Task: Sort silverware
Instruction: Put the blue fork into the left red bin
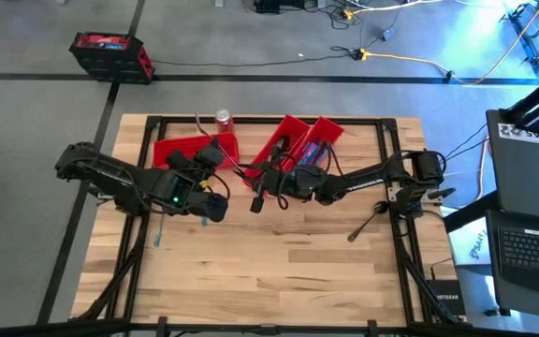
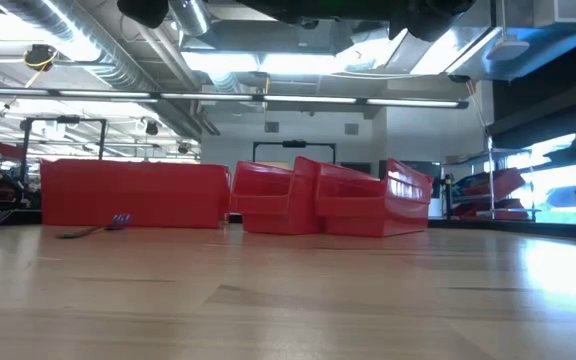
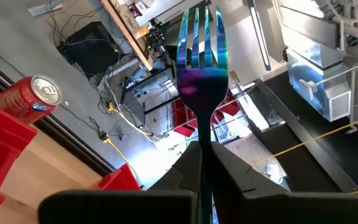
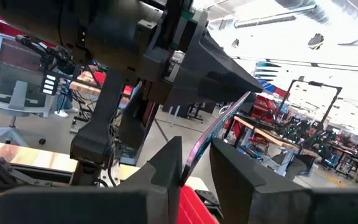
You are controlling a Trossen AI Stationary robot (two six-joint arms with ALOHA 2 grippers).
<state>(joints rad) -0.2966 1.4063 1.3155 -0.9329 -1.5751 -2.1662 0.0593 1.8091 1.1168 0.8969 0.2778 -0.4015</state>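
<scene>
My left gripper hovers over the left red bin, shut on an iridescent blue-purple fork. The fork's tines point away from the fingers toward the table's far edge. My right gripper is in mid-table, level, facing the left arm. It is shut on a slender iridescent piece of silverware seen edge-on; I cannot tell what kind. A dark spoon lies flat on the table at the right. A teal piece lies flat at the left. My left gripper pinches the fork's handle between its two fingers, just below the neck. The fingers lie along the handle. The fork is lifted clear and sticks straight out past the fingertips, tines foremost. My right gripper pinches the slender piece between its two fingers. The piece slants out beyond the fingertips toward the left arm, clear of the table. Its held end is hidden behind the fingers.
Two more red bins lean together at the table's far middle, with blue silverware inside. A red soda can stands at the far edge, next to the left bin. The near half of the wooden table has free room.
</scene>
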